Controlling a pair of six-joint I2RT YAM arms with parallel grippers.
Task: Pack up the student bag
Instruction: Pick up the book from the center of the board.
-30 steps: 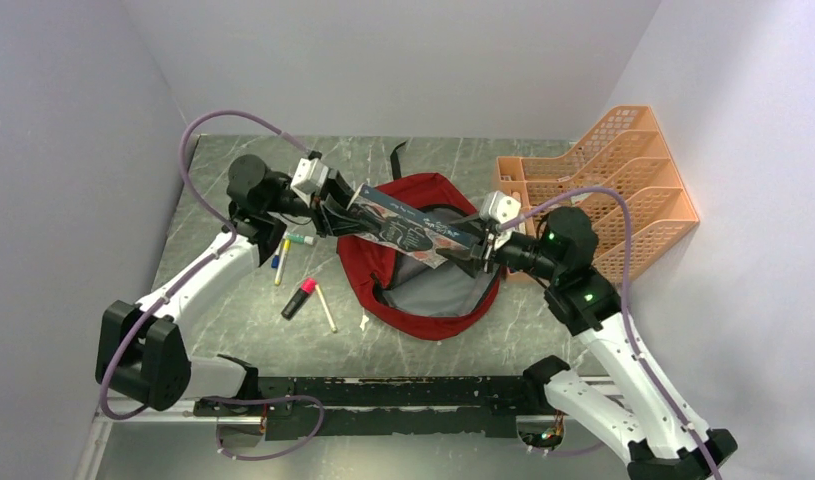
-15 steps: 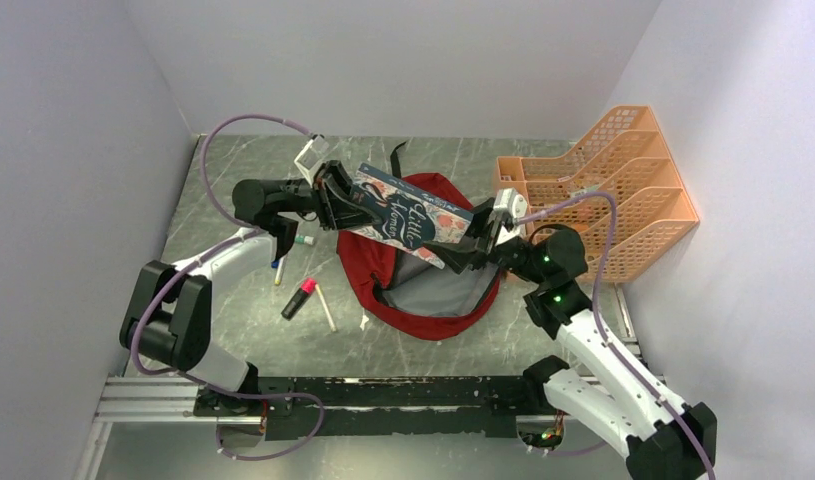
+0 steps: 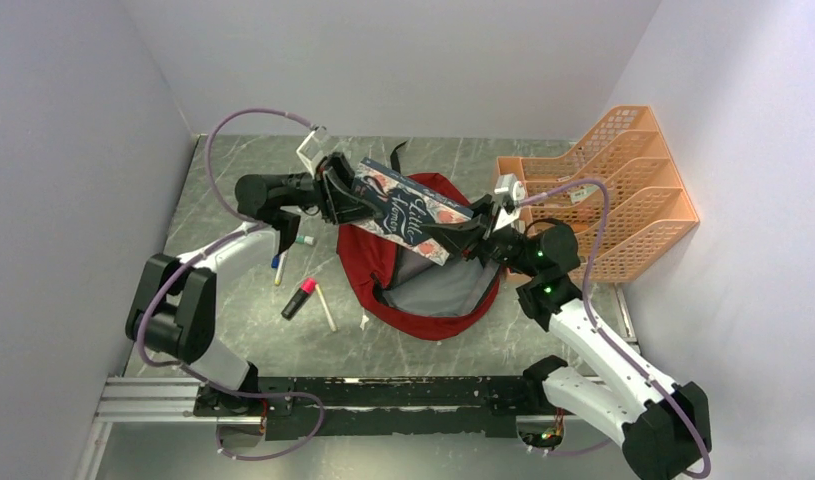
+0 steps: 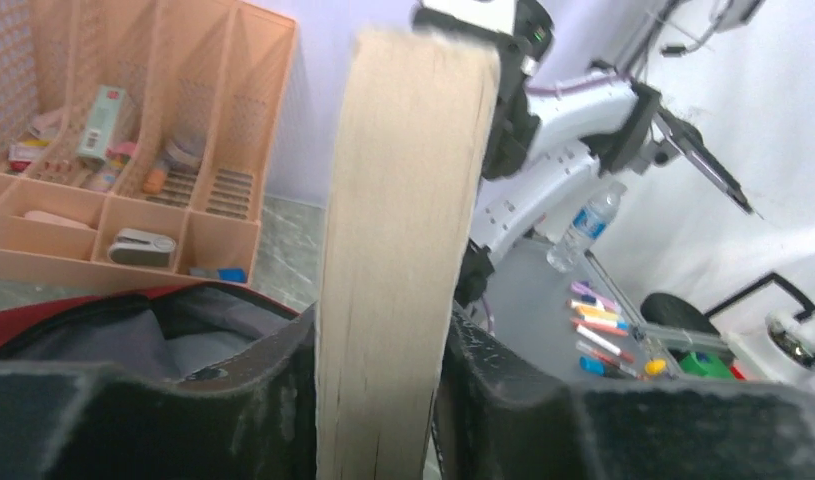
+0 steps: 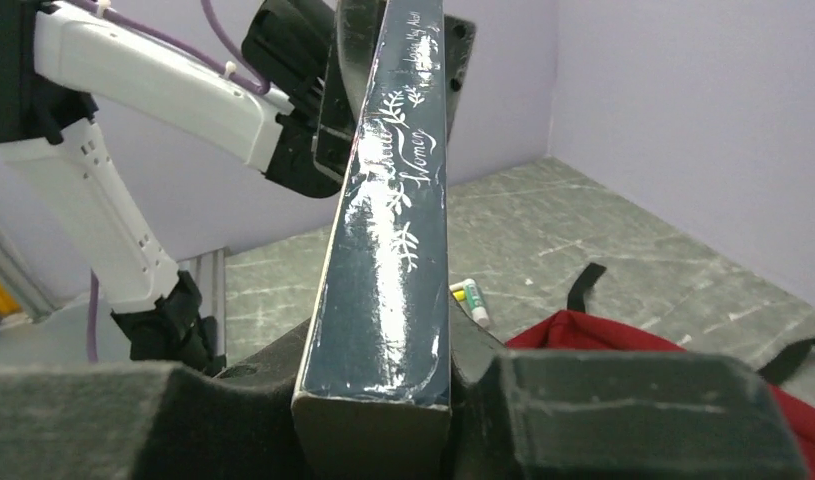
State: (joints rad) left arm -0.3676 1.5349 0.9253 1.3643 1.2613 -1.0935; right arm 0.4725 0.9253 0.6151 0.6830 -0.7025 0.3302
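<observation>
Top external view: a dark blue book (image 3: 408, 212) hangs tilted above the worktop (image 3: 243, 335), held at both ends. The left gripper (image 3: 339, 200) clamps its upper left end and the right gripper (image 3: 471, 230) clamps its lower right end; each wrist view shows fingers pressed against both covers. Beneath the book, the red backpack (image 3: 361, 268) lies mid-worktop, mouth open and grey lining showing. Pens (image 3: 301, 297) lie toward the left edge, and an orange file rack (image 3: 628, 190) stands at the far right corner.

Bright, even overhead light, soft shadows; glare streaks the book (image 5: 393, 220) (its page edges blur), right gripper (image 5: 378, 400) defocused.
</observation>
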